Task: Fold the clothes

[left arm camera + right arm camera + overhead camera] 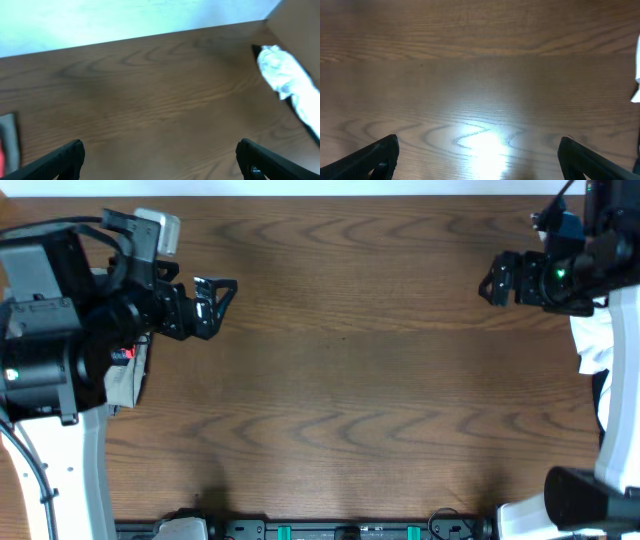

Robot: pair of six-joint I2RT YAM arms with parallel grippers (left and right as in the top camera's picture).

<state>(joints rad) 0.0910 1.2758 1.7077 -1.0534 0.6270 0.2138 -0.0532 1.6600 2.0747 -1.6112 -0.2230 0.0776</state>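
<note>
A strip of grey fabric with a bright red edge shows at the table's left edge, mostly hidden under my left arm; it also shows at the lower left of the left wrist view. No black pants legs are visible there. A crumpled white garment lies at the right edge with dark fabric beside it; the left wrist view shows it too. My left gripper is open and empty over bare wood. My right gripper is open and empty over bare wood.
The brown wooden table spans the view between both arms. The arm bases stand at the front edge. A black rail with connectors runs along the front edge.
</note>
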